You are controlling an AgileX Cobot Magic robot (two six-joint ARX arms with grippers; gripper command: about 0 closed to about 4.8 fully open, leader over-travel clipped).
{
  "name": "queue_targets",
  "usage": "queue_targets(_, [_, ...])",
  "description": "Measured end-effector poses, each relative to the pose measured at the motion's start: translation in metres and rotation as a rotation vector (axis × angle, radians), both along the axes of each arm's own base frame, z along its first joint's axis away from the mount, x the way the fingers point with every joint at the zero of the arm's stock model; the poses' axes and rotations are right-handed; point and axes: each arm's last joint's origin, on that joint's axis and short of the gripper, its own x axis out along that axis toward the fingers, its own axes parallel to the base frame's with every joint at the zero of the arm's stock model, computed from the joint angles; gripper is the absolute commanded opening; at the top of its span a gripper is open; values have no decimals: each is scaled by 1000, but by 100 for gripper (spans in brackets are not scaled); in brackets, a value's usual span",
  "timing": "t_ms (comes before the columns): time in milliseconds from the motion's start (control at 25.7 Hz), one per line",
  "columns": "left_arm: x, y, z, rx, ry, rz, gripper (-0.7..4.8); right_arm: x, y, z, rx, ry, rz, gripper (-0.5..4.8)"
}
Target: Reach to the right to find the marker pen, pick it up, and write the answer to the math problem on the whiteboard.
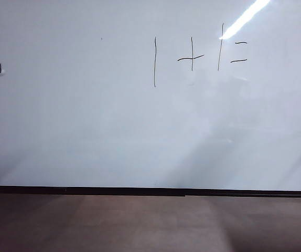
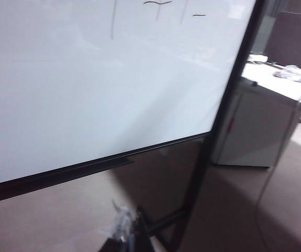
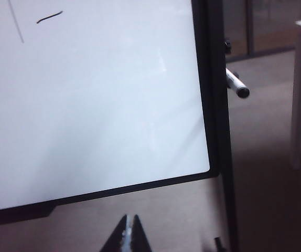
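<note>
showing glossy whiteboard | slim marker pen | right end effector pinched, left end effector blurred

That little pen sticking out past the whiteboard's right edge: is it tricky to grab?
Probably. The marker pen looks slim, round and smooth, so it may slip or roll between fingers. It pokes out beside the whiteboard frame, mostly hidden, so a nudge might dislodge it. The right gripper is shut, well below it.
</note>
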Motion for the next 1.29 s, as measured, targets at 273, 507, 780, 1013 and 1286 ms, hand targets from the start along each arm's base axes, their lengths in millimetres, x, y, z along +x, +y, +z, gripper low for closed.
queue_targets(273, [0,-1,0,0,0,-8,-5,-1,-2,11,50,-112,-55,-6])
queue_targets(507, [0,-1,0,0,0,-8,-5,-21,-5,76,149,-372,-174,-6])
queue_targets(780, [0,-1,0,0,0,-9,-5,-34,-8,166,164,-558,-294,-6])
queue_targets(1013, [-1,-2,0,0,1,-21,-4,22,-20,196,27,-426,-401,-6])
queue_targets(1286, [-1,-2,0,0,0,-23,-5,83,-61,194,-37,-335,-288,-5])
